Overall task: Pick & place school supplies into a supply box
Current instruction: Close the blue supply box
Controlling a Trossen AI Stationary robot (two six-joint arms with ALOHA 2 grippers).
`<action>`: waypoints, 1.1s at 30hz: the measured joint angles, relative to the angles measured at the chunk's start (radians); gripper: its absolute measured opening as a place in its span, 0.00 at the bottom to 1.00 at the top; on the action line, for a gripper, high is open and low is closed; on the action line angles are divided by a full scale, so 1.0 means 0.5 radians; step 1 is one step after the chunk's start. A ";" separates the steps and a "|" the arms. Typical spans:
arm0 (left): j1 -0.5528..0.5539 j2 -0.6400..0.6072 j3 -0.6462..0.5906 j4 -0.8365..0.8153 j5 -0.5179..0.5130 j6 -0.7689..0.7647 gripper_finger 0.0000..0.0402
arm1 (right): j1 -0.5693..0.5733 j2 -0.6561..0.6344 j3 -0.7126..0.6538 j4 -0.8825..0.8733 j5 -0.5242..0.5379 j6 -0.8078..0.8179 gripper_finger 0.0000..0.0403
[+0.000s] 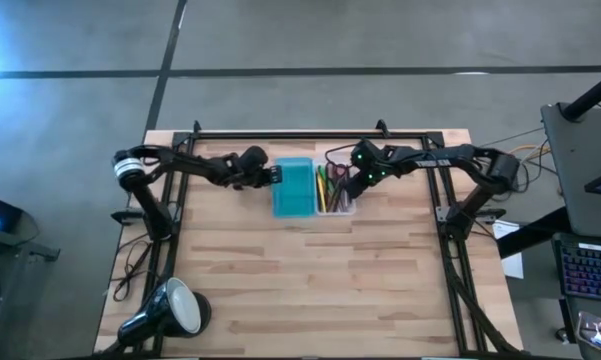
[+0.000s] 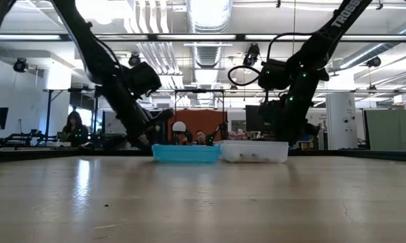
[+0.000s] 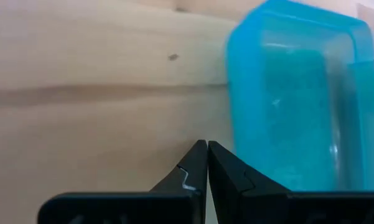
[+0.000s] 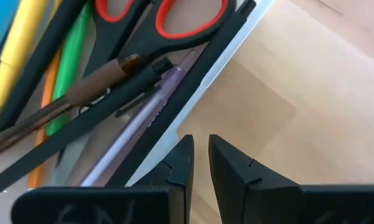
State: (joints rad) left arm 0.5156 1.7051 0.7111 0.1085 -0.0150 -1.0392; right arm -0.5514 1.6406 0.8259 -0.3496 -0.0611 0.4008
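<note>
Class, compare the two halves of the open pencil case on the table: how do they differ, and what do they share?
The turquoise half is coloured and looks empty; the clear half is colourless and holds the supplies. The turquoise half lies nearer the left gripper, the clear half under the right gripper. Both are rectangular, lying side by side.

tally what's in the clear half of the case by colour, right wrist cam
Red-handled scissors: 1
Yellow pencil: 1
Green marker: 1
Orange pencil: 1
Brown pen: 1
Purple pen: 1
Black pens: at least 2
Total: at least 8
</note>
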 joint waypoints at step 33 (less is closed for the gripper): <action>0.031 -0.239 0.293 0.115 0.162 0.073 0.00 | 0.004 -0.009 0.001 -0.057 -0.005 -0.193 0.11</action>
State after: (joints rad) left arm 0.5312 1.5856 0.8574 0.1661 0.0658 -1.0029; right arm -0.5495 1.6360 0.8265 -0.3780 -0.0637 0.3041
